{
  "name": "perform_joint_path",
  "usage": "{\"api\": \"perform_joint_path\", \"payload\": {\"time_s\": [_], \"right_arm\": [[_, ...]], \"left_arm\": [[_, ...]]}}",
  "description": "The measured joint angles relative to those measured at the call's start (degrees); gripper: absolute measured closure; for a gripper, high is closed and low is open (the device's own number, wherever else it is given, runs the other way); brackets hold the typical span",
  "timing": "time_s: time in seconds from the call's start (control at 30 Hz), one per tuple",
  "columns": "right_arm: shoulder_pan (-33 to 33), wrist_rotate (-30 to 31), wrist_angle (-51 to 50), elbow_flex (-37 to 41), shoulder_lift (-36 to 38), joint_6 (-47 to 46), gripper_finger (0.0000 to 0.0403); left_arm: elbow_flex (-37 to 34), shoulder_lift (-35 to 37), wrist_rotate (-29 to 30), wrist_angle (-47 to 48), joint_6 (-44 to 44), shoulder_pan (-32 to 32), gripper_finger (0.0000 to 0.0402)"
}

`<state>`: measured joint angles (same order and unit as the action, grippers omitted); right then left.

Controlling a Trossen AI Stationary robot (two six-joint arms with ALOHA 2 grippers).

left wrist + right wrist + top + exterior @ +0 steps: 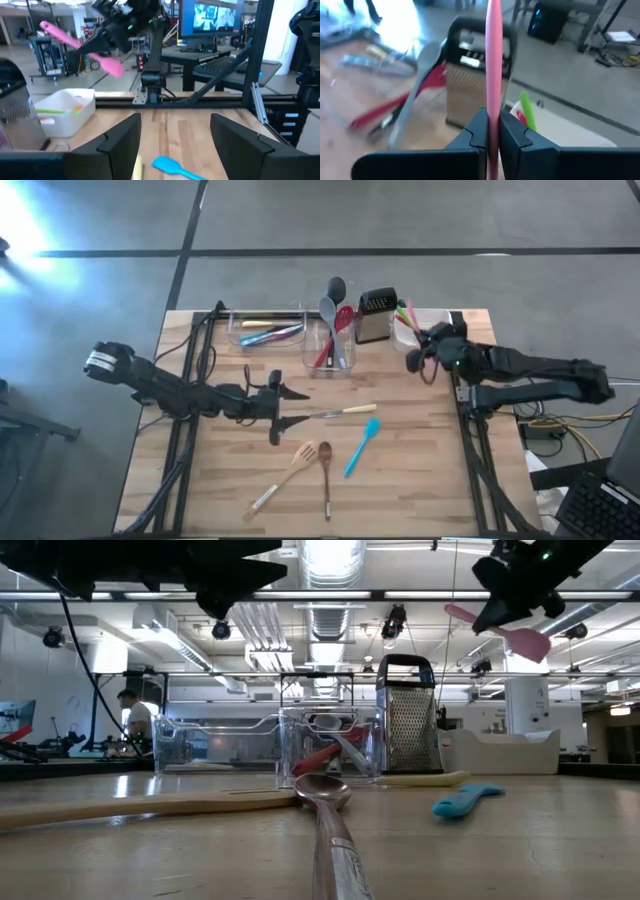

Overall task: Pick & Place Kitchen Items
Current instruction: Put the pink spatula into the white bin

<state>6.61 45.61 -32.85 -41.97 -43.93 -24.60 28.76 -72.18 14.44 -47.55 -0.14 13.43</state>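
My right gripper (425,340) is shut on a pink spatula (500,635) and holds it in the air over the white tub (415,328), beside the steel grater (375,315). My left gripper (298,407) is open and hovers high over the table's middle, just left of the yellow-handled knife (345,412). A blue spatula (362,445), a wooden spatula (290,470) and a wooden spoon (326,470) lie flat on the table nearer the front edge. Grey, black and red spoons stand in a clear tub (330,345). My right gripper pinches the pink spatula's handle (493,107) between its two fingers, close to the blade, with the fingers across the handle and coming from above. The spatula is lifted clear and tilted, its blade (528,643) lower than its free handle end (455,612).
A flat clear tub (265,330) at the far edge holds several utensils. The white tub (65,112) holds green-orange tools. The grater (475,75) stands between the tubs. Bare wood shows along the table's left side and near edge.
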Motion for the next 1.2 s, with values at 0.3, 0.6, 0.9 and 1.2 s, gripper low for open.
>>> {"api": "perform_joint_path", "payload": {"time_s": [0.3, 0.6, 0.9, 1.2], "right_arm": [[18.6, -2.2, 19.9, 6.6, -4.8, 19.5, 0.0391], [27.1, -5.2, 25.1, 6.6, -13.6, 27.6, 0.0391], [34.1, -6.6, 28.3, 6.6, -23.1, 29.8, 0.039], [38.7, -13.2, 28.8, 6.6, -25.3, 38.4, 0.0391]], "left_arm": [[1.0, 0.0, 0.0, 0.1, 2.5, 0.0, 0.0158], [1.1, 0.0, 0.0, 0.5, 4.8, -0.1, 0.0158], [1.0, 0.0, 0.0, 1.1, 4.3, -0.1, 0.0158], [1.0, 0.0, 0.0, 3.7, 3.1, -0.1, 0.0158]]}}
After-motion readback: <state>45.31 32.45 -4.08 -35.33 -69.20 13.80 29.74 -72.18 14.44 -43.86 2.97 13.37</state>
